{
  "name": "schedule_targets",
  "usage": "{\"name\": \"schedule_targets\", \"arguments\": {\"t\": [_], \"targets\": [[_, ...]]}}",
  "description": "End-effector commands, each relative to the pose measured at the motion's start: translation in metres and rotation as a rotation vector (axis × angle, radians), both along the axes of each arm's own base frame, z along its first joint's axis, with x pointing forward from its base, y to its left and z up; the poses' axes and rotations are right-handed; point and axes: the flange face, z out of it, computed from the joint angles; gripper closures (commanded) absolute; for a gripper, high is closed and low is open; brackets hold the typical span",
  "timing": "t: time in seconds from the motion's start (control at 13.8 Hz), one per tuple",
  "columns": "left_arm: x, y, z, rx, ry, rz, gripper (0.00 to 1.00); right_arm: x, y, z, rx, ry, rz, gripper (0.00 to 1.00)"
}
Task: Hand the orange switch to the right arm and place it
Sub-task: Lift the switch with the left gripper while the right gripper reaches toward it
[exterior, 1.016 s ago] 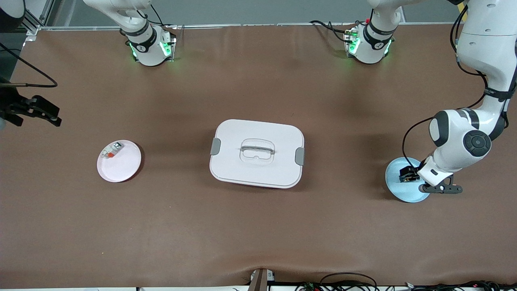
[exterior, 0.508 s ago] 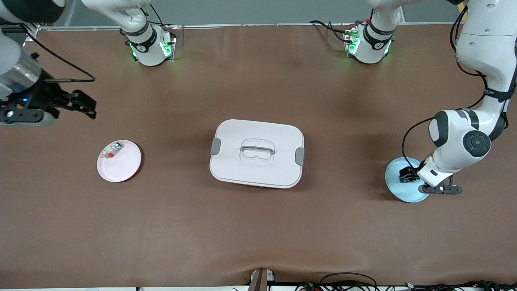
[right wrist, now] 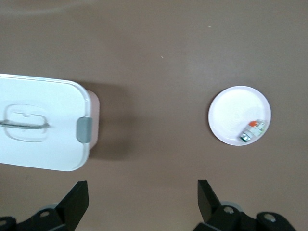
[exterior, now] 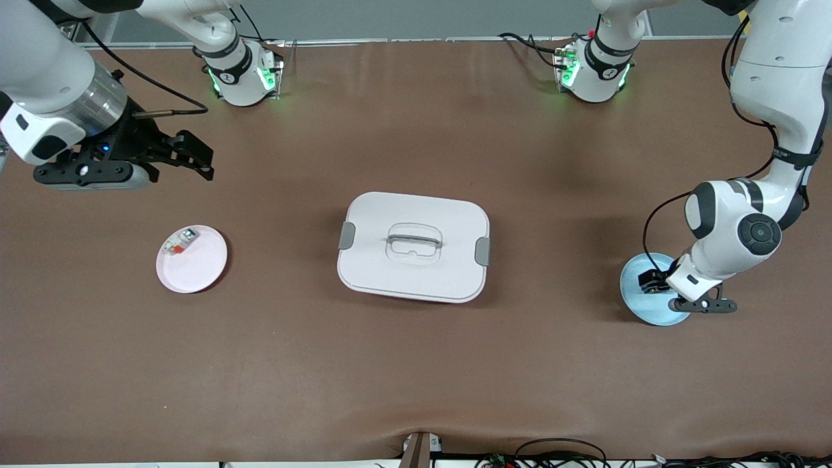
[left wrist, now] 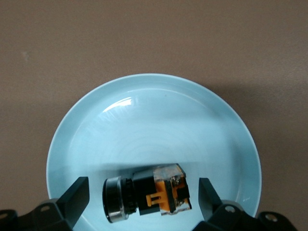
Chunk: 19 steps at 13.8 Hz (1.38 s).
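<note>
The right gripper is held above bare brown table toward the right arm's end, its fingers spread wide with nothing between them; in the right wrist view only the finger tips are seen, the rest being cut off by the frame. A small round white plate lies nearer the front camera than that gripper, and a white part with red-orange marks rests on it close to the rim. Wide open tabletop is left around the plate on every side. At the middle of the table a white rectangular box with rounded corners is seen, closed by a lid with grey side clips and a moulded handle. Toward the left arm's end a shallow, glossy pale blue plate sits well apart from the box. The orange switch lies on its side on this plate, near the middle: a black blocky body, an orange band and a metallic ring at one end. The left gripper is lowered over the plate, its fingers open and standing apart on either side of the switch without touching it. In the front view the switch is hidden by the left arm's wrist.
</note>
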Motion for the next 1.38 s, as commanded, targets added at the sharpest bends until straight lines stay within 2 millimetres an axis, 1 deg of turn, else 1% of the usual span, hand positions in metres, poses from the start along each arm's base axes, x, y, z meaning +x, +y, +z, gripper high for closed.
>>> {"name": "schedule_targets", "arguments": {"t": [0.0, 0.07, 0.15, 0.29, 0.44, 0.51, 0.58, 0.65, 0.73, 0.8, 0.87, 1.02, 1.09, 1.23, 1.31], "targets": [[0.004, 0.001, -0.004, -0.002, -0.011, 0.01, 0.0, 0.004, 0.04, -0.016, 0.026, -0.006, -0.04, 0.0], [0.004, -0.001, -0.007, -0.003, -0.009, 0.009, 0.0, 0.002, 0.064, -0.024, 0.033, 0.001, -0.071, 0.0], [0.005, 0.0, -0.007, -0.003, -0.009, 0.015, 0.0, 0.002, 0.083, -0.03, 0.065, 0.002, -0.11, 0.0], [0.004, -0.001, -0.009, -0.004, -0.006, 0.021, 0.0, 0.001, 0.111, -0.036, 0.155, 0.02, -0.128, 0.0], [0.003, 0.001, -0.01, -0.004, -0.004, 0.024, 0.02, 0.004, 0.128, -0.037, 0.262, 0.026, -0.142, 0.0], [0.003, 0.002, -0.01, -0.004, -0.003, 0.026, 0.13, 0.006, 0.138, -0.037, 0.329, 0.03, -0.155, 0.0], [0.002, 0.003, -0.01, -0.005, 0.002, 0.026, 0.34, 0.01, 0.147, -0.039, 0.41, 0.041, -0.192, 0.0], [0.001, 0.003, -0.011, -0.004, 0.006, 0.028, 0.59, 0.014, 0.155, -0.041, 0.47, 0.044, -0.222, 0.0], [0.001, 0.001, -0.009, -0.004, 0.005, 0.023, 0.8, 0.019, 0.162, -0.047, 0.501, 0.043, -0.24, 0.0], [0.002, 0.0, -0.004, -0.001, -0.001, 0.013, 1.0, 0.02, 0.174, -0.05, 0.534, 0.031, -0.245, 0.0], [0.004, -0.003, 0.004, -0.002, -0.014, 0.011, 1.0, 0.022, 0.188, -0.053, 0.574, 0.008, -0.254, 0.0], [0.007, -0.008, 0.026, 0.003, -0.023, 0.003, 1.0, 0.023, 0.215, -0.066, 0.619, -0.028, -0.262, 0.0], [0.008, -0.015, 0.038, 0.002, -0.019, -0.005, 1.0, 0.023, 0.224, -0.076, 0.622, -0.033, -0.262, 0.0], [0.009, -0.033, 0.071, -0.002, -0.023, -0.007, 1.0, 0.023, 0.239, -0.097, 0.627, 0.004, -0.266, 0.0], [0.009, -0.045, 0.088, -0.004, -0.027, 0.008, 1.0, 0.023, 0.245, -0.106, 0.676, 0.053, -0.291, 0.0]]}}
